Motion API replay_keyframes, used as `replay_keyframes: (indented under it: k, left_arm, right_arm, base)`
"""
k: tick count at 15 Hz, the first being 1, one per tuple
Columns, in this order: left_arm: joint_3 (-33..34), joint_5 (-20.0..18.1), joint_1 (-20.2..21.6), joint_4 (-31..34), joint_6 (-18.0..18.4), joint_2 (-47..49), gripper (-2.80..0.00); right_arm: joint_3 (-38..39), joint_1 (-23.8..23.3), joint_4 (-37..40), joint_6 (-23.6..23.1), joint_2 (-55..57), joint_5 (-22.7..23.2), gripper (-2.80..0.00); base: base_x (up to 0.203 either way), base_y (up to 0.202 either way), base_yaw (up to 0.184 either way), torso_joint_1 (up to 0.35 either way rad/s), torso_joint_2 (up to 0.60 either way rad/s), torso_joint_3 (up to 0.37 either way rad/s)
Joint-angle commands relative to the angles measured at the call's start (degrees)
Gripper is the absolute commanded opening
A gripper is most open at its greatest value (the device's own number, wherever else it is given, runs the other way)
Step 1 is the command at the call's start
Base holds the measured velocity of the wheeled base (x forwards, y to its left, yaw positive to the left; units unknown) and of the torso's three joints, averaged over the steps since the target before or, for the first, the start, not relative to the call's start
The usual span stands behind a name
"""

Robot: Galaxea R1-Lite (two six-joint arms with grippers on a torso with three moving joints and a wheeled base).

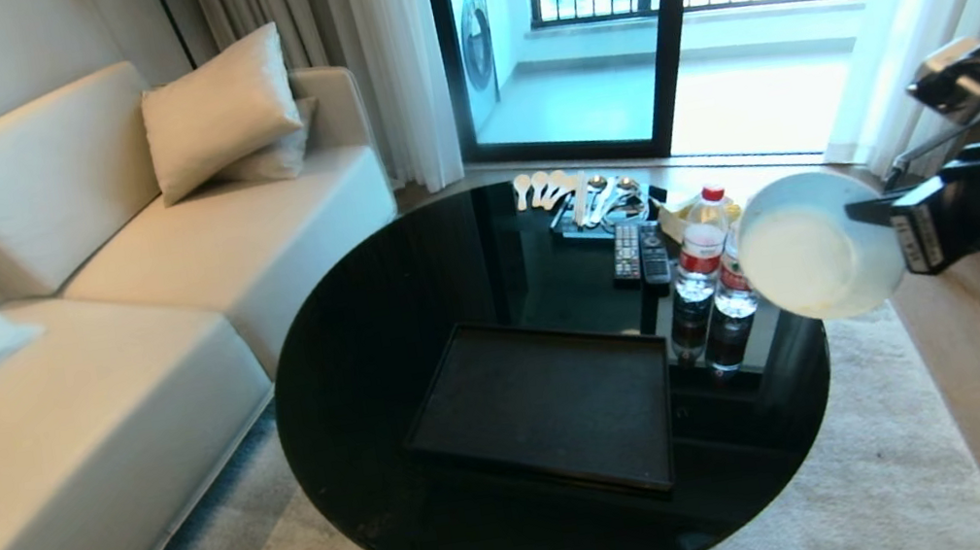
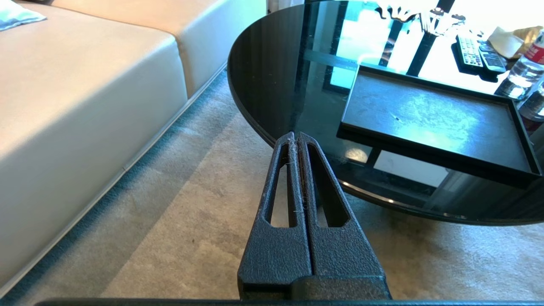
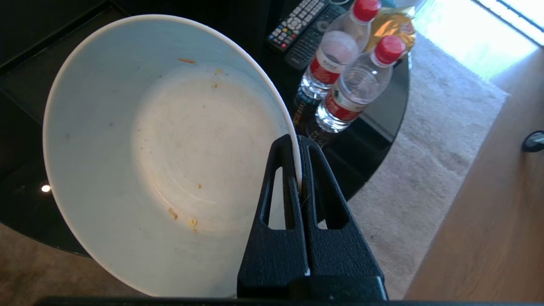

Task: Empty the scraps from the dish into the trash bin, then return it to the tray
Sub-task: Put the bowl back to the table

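The right end effector [image 3: 298, 144] pinches the rim of the dish [image 3: 170, 153], tilted at the head frame's right with only crumbs inside. Two water bottles [image 1: 707, 280] and remotes [image 1: 639, 253] stand just left of it on the coffee table [image 1: 362, 335]. The tray [image 1: 550, 403] lies bare mid-frame. The left end effector [image 2: 296, 140] hangs clenched over carpet [image 2: 191, 238] beside the sofa [image 2: 85, 97].

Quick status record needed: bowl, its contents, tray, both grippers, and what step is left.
bowl: white bowl, tipped on its side, held in the air at the table's right edge
contents: only a few orange crumbs
tray: black tray on the round glass table, nothing on it
right gripper: shut on the bowl's rim
left gripper: shut, parked off the table
left to do: set bowl on tray
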Motion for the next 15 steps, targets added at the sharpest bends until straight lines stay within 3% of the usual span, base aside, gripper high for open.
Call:
replay_keyframes:
  k: [1, 4, 9, 15]
  left_arm:
    - [0.0, 0.0, 0.0, 0.0, 0.0, 0.0, -2.80]
    - [0.0, 0.0, 0.0, 0.0, 0.0, 0.0, -2.80]
    - [0.0, 0.0, 0.0, 0.0, 0.0, 0.0, -2.80]
    - [0.0, 0.0, 0.0, 0.0, 0.0, 0.0, -2.80]
  right_arm:
    - [-5.0, 5.4, -0.3, 4.4, 13.5, -2.6, -2.80]
    - [-9.8, 10.4, -0.6, 15.0, 24.6, -6.2, -2.80]
    - [-17.2, 13.3, -0.3, 31.9, 39.9, -9.8, -2.80]
    - [-17.6, 15.7, 0.3, 40.1, 46.1, -10.8, -2.80]
  base:
    - [0.000, 0.000, 0.000, 0.000, 0.00, 0.000]
    - [0.000, 0.000, 0.000, 0.000, 0.00, 0.000]
    - [0.000, 0.000, 0.000, 0.000, 0.00, 0.000]
    - [0.000, 0.000, 0.000, 0.000, 0.00, 0.000]
